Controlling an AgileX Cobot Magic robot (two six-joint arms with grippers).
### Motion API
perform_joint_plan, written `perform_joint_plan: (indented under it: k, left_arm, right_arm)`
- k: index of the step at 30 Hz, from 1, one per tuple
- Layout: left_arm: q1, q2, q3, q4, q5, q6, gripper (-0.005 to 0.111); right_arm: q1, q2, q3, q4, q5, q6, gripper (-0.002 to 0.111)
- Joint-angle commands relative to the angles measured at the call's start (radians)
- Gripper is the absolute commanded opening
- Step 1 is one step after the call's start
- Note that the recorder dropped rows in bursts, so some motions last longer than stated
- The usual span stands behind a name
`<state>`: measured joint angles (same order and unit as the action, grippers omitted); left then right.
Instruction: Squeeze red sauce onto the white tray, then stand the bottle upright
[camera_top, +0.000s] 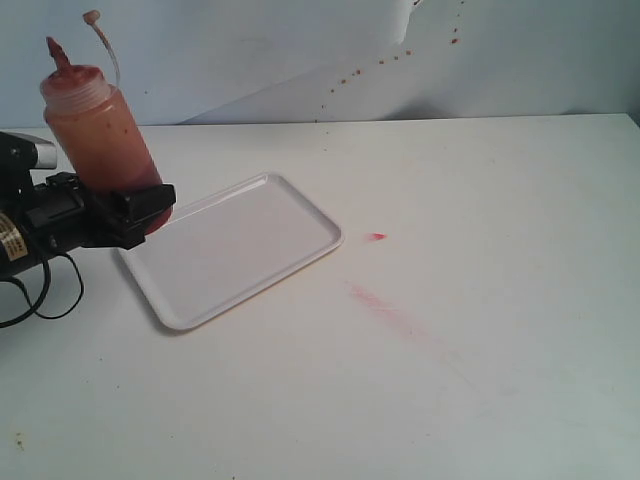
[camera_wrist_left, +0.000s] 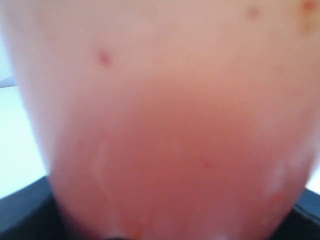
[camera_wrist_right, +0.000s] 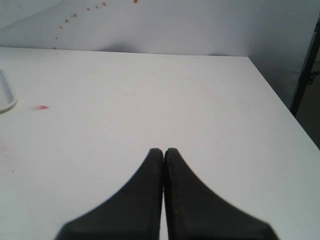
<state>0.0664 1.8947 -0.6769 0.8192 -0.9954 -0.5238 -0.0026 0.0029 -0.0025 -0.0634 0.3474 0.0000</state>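
In the exterior view, we are clamping the bottle (camera_top: 100, 125) low on its body in the left gripper (camera_top: 140, 208), nozzle up, at the white tray's (camera_top: 240, 250) left edge. The tray looks bare, and a blob of red sauce (camera_top: 376, 236) is lying on the table (camera_top: 480, 350).

In the left wrist view, the bottle (camera_wrist_left: 165, 125) is filling the frame.

In the right wrist view, the right gripper (camera_wrist_right: 164, 152) is hanging empty, fingers pressed together.

We judge the squeeze not yet done; next we need to tip the nozzle over the tray.

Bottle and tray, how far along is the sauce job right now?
Done: nothing visible; the white tray shows no red. A blob of red sauce and a faint smear lie on the table beside it. In hand: the left gripper clamps the bottle low down, nearly upright, nozzle up. The right gripper is shut, empty. Left: squeezing onto the tray, then standing the bottle.
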Motion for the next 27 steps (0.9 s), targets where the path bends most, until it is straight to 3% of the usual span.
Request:
perform_joint_plan:
  k: [1,7,11,18,21,27]
  left_arm:
    - [0.001,-0.008,-0.001,-0.017,-0.055,0.003,0.0]
    - [0.001,-0.008,-0.001,-0.017,-0.055,0.003,0.0]
    - [0.001,-0.008,-0.001,-0.017,-0.055,0.003,0.0]
    - [0.001,-0.008,-0.001,-0.02,-0.055,0.008,0.0]
    - [0.001,-0.008,-0.001,-0.02,-0.055,0.008,0.0]
    - [0.001,-0.008,-0.001,-0.02,-0.055,0.036,0.0]
  right_arm:
    - [-0.008,-0.003,0.003,-0.011,-0.006,0.0,0.0]
    - [-0.008,-0.003,0.003,0.038,-0.044,0.0,0.0]
    - [-0.008,-0.003,0.003,0.24,-0.176,0.0,0.0]
    - [-0.008,-0.003,0.003,0.399,-0.411,0.038,0.0]
    - [-0.006,-0.003,0.003,0.504,-0.451,0.04,0.0]
    - [-0.006,-0.003,0.003,0.504,-0.445,0.139,0.0]
